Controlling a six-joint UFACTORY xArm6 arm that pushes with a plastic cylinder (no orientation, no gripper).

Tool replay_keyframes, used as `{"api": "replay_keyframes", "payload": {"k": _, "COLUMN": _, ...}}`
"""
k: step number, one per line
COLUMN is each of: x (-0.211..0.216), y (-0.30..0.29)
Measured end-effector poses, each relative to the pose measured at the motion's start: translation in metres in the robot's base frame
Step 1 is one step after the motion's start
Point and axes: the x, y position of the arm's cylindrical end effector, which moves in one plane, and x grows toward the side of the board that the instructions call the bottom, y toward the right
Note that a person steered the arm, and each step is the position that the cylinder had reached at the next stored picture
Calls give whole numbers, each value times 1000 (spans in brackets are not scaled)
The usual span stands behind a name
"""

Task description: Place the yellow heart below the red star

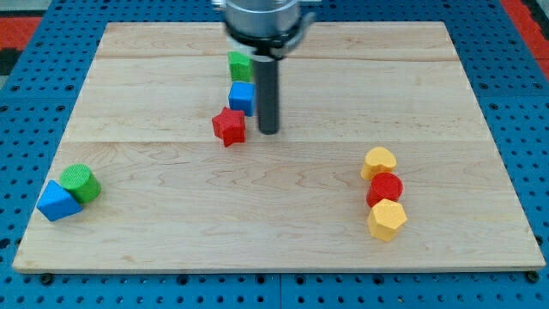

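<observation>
The yellow heart (378, 161) lies at the view's right, at the top of a short column with a red cylinder (384, 189) and a yellow hexagon (387, 220) below it. The red star (229, 126) lies left of centre, just below a blue cube (242, 98) and a green block (239, 65). My tip (268, 131) rests on the board just to the right of the red star, close to it, and far to the left of the yellow heart.
A green cylinder (81, 183) and a blue triangle-like block (57, 202) sit together near the board's lower left corner. The wooden board (283, 240) lies on a blue pegboard surface (532, 103).
</observation>
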Motion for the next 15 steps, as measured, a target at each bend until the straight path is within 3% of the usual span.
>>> {"api": "replay_keyframes", "payload": {"k": 2, "x": 15, "y": 216}}
{"api": "replay_keyframes", "payload": {"k": 3, "x": 39, "y": 219}}
{"api": "replay_keyframes", "payload": {"k": 4, "x": 59, "y": 150}}
{"api": "replay_keyframes", "payload": {"k": 6, "x": 73, "y": 126}}
{"api": "replay_keyframes", "payload": {"k": 7, "x": 75, "y": 85}}
{"api": "replay_keyframes", "payload": {"k": 9, "x": 73, "y": -29}}
{"api": "replay_keyframes", "payload": {"k": 11, "x": 125, "y": -28}}
{"api": "replay_keyframes", "payload": {"k": 14, "x": 73, "y": -54}}
{"api": "replay_keyframes", "payload": {"k": 15, "x": 84, "y": -49}}
